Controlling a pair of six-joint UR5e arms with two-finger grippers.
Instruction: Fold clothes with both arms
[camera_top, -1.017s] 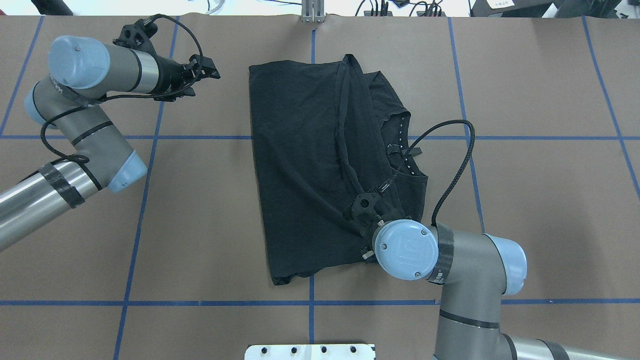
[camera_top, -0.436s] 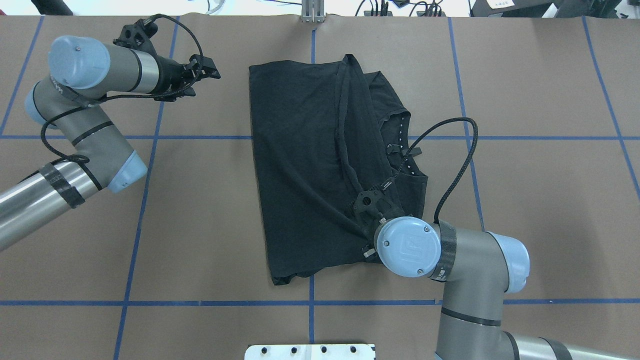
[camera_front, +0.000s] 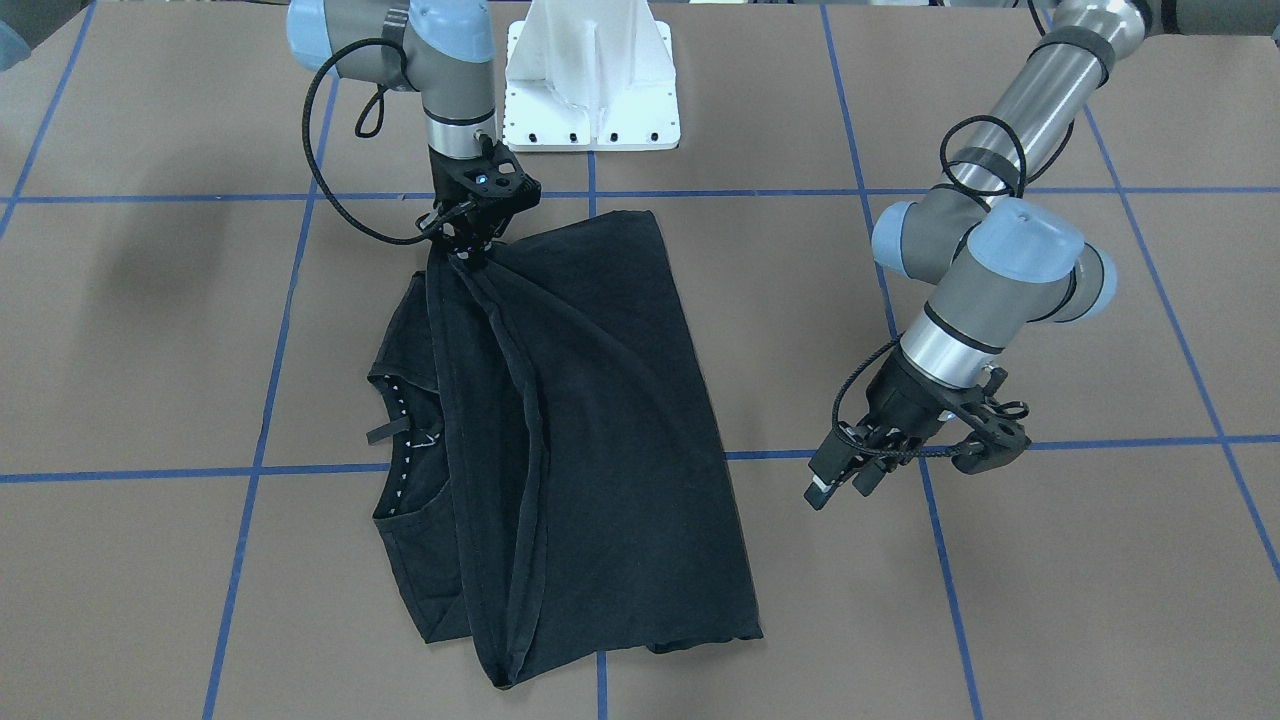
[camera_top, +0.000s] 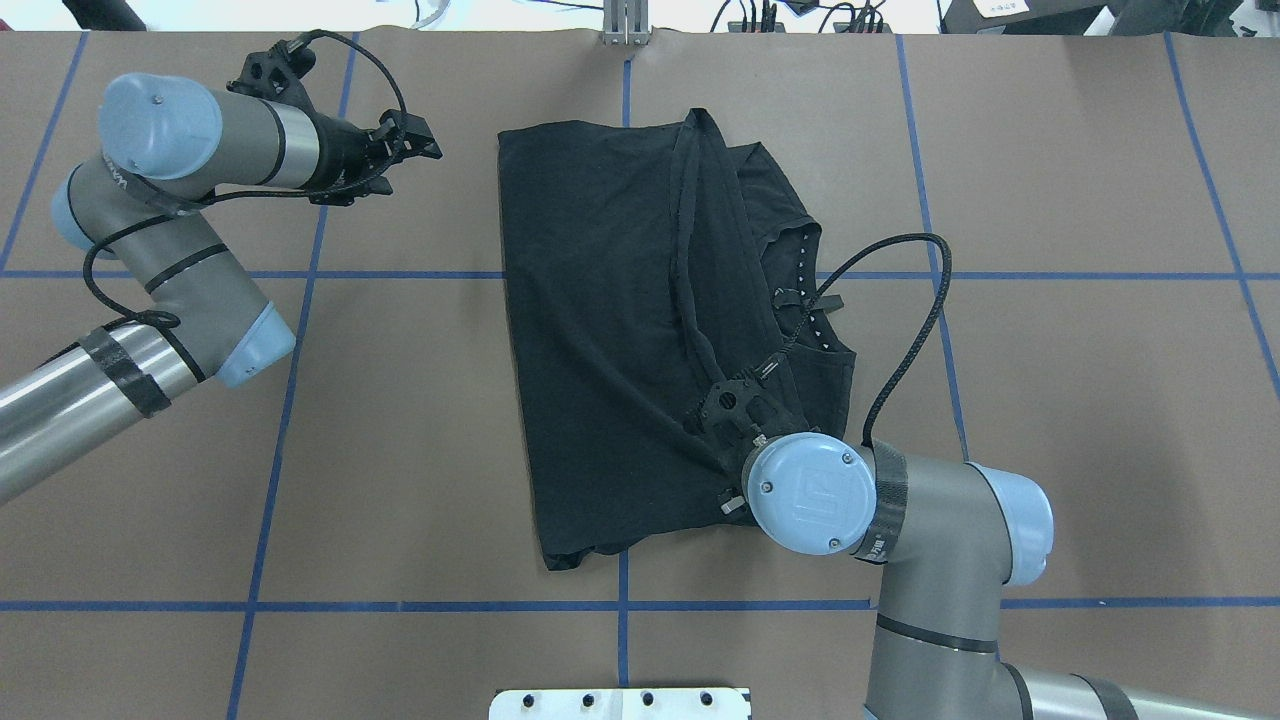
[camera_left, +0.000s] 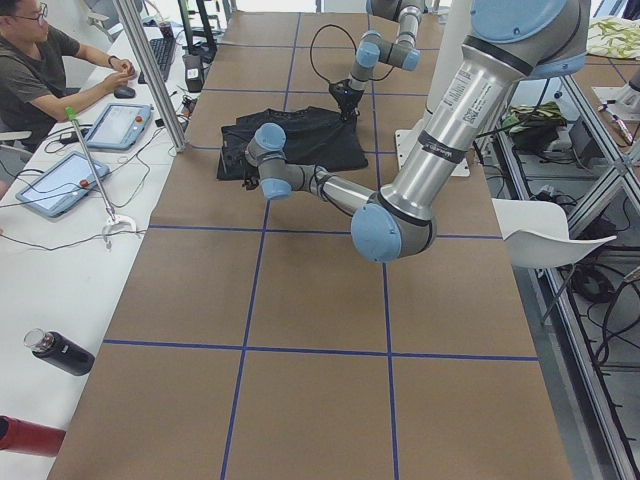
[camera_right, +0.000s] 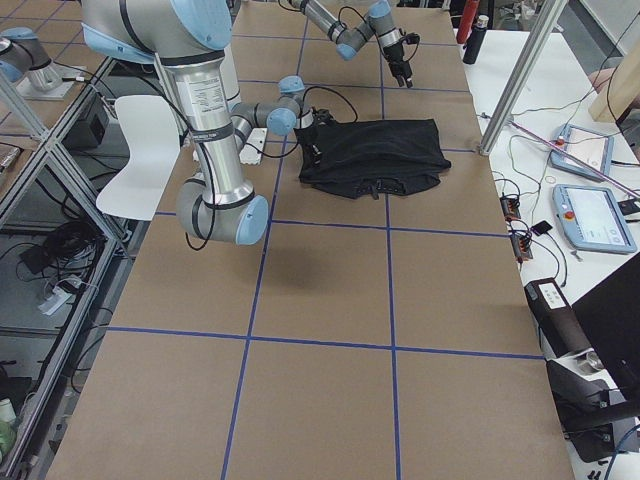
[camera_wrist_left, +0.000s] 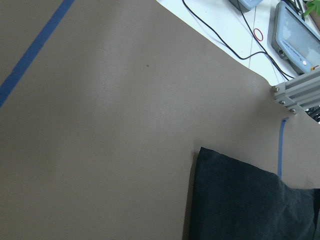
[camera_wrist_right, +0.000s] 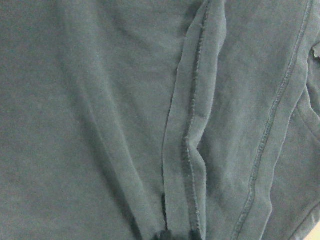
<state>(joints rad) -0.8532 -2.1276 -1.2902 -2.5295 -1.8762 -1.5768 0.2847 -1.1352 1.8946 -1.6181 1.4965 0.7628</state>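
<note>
Brown table (camera_top: 400, 450); right end effector (camera_front: 470, 256) pinching T-shirt (camera_front: 610, 400) hem.

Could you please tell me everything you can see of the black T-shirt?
The T-shirt is plain black, soft cotton-looking knit, with no print showing. It lies partly folded on the brown table, one side turned over the body so a stitched hem runs as a ridge down its length. The neckline, with dotted inner tape, shows at the uncovered side. The right gripper pinches the folded edge near the robot's base, pulling the fabric taut into creases. The left gripper hangs apart from it.
</note>
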